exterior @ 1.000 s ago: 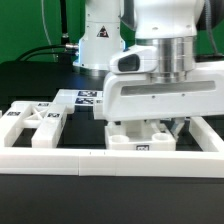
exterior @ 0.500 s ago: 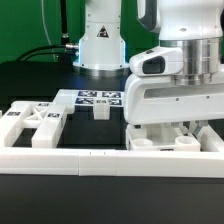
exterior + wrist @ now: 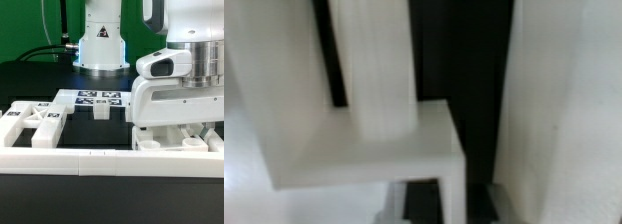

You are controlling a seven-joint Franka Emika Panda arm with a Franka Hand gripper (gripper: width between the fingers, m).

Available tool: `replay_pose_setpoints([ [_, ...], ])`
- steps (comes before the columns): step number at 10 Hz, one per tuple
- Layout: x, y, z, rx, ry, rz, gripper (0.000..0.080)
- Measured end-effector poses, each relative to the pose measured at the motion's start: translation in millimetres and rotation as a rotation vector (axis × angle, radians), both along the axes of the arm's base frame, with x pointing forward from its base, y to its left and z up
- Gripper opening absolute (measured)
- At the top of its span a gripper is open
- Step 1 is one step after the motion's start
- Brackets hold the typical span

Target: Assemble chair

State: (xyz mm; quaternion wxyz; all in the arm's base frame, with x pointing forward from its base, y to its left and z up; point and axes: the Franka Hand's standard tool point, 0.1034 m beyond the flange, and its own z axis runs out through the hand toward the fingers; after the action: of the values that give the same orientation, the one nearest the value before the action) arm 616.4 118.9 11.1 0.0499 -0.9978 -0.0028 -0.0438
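Observation:
My gripper [image 3: 186, 128] is low at the exterior view's right, its fingertips down among a blocky white chair part [image 3: 158, 143] that lies just behind the front rail. The fingers are mostly hidden by the hand and the part, and the grip appears shut on that part. In the wrist view, a white post [image 3: 381, 70] and a flat white face [image 3: 358, 155] of a chair part fill the picture, blurred and very close. A framed chair panel [image 3: 30, 125] lies at the exterior view's left. A short white post [image 3: 100, 110] stands near the middle.
The long low white border rail [image 3: 90, 157] runs along the front and turns back at the exterior view's right [image 3: 216, 128]. The marker board [image 3: 98, 97] lies behind the post. The arm's base [image 3: 100, 45] stands at the back.
My gripper has moved toward the exterior view's right, and the white chair part under it has slid the same way. The panel and the short post have not moved.

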Motion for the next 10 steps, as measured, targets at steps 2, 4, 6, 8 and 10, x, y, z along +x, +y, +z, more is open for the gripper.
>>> replay_pose_setpoints([
  [2, 1.0, -11.1, 0.6, -0.012, 0.002, -0.008, 0.014],
  [4, 2.3, -22.3, 9.3, -0.02, -0.01, 0.006, 0.0429],
  [6, 3.1, -32.4, 28.8, -0.024, -0.021, 0.038, 0.0559],
  [8, -8.9, -50.3, 51.5, -0.036, -0.024, 0.095, 0.0646],
  [10, -31.6, -64.7, 50.9, -0.052, -0.036, 0.155, 0.0649],
])
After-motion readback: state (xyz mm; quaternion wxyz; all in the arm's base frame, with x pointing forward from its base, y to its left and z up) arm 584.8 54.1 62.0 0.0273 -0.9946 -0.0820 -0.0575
